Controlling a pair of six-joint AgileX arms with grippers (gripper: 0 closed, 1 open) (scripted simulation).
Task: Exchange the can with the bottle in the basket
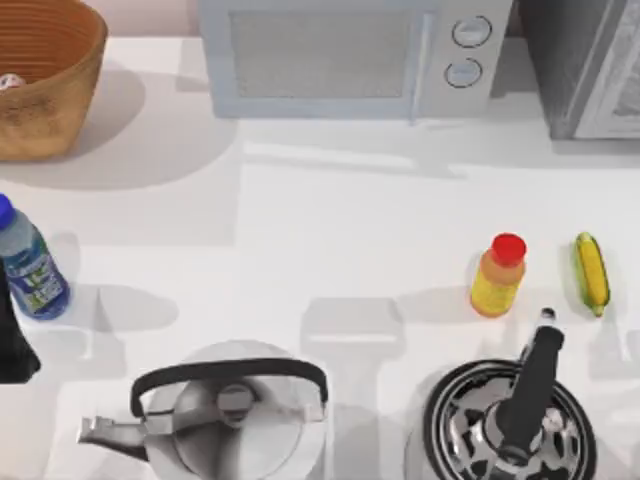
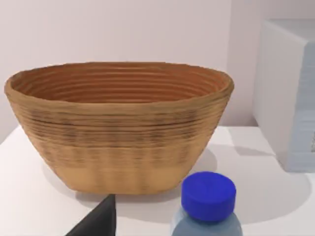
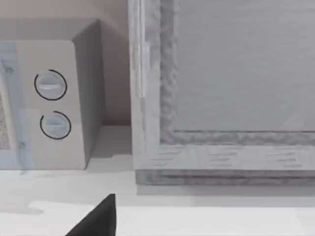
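Note:
The wicker basket (image 1: 45,85) stands at the table's far left back corner, and the can (image 1: 10,82) shows as a small white and red patch inside it. In front of it, the clear bottle (image 1: 30,268) with a blue cap stands upright at the left edge. My left gripper (image 1: 12,345) hovers just in front of the bottle, open and holding nothing. The left wrist view shows one dark fingertip (image 2: 101,219) beside the bottle's cap (image 2: 209,194), with the basket (image 2: 118,128) behind. The basket wall hides the can there. My right arm is parked; one fingertip (image 3: 98,219) shows.
A microwave (image 1: 350,55) and a grey cabinet (image 1: 590,65) line the back. A kettle (image 1: 225,415) and a dark pan with a handle (image 1: 510,420) stand along the front. A yellow-orange bottle with a red cap (image 1: 498,275) and a banana stand at the right.

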